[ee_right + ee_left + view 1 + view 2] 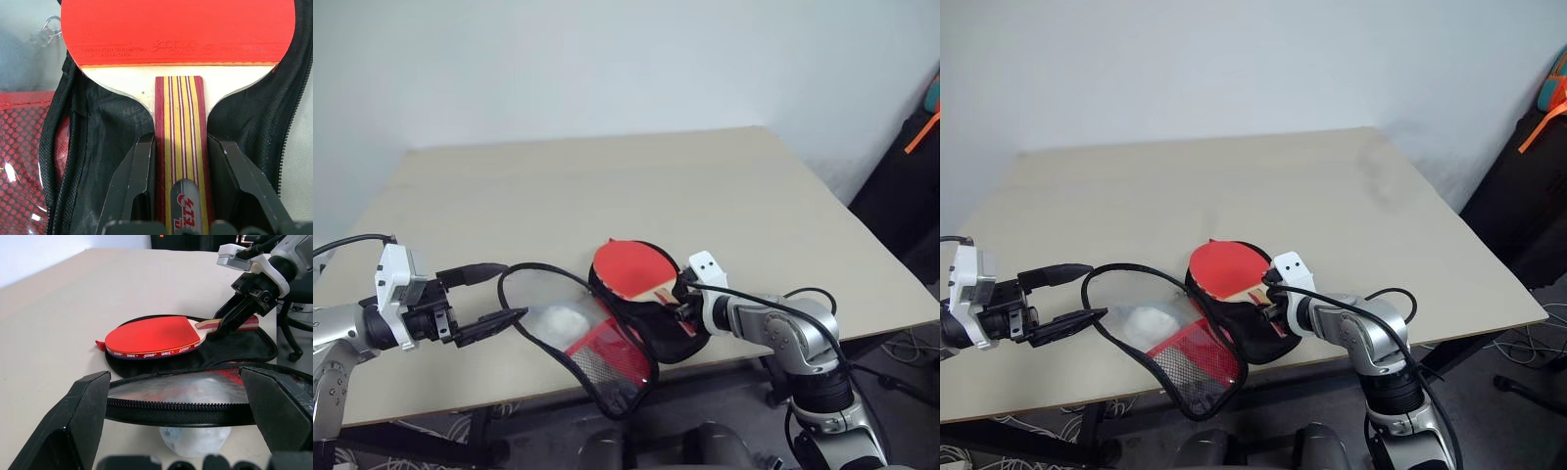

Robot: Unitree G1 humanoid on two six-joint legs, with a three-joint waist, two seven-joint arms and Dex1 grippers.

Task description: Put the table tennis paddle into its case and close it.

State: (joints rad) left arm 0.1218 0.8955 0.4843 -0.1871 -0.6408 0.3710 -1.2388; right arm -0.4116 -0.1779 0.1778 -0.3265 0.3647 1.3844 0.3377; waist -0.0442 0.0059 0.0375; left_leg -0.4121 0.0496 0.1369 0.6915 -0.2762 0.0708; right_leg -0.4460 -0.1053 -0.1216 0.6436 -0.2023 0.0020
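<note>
Right tool (683, 305) grips paddle (632, 270), handle toward robot.

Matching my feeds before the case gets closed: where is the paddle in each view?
Left eye: table tennis paddle low centre, on the case.
Right eye: low centre.
Left wrist: mid-frame.
Right wrist: red face across the top.
Shared landmark: right gripper clamping the striped handle.

On the table tennis paddle (181, 29) you can read "POWER FOR CHAMPION" printed low on its red rubber. Its rubber edge repeats a short white brand mark, roughly "DHS", though you can't read it surely.
</note>
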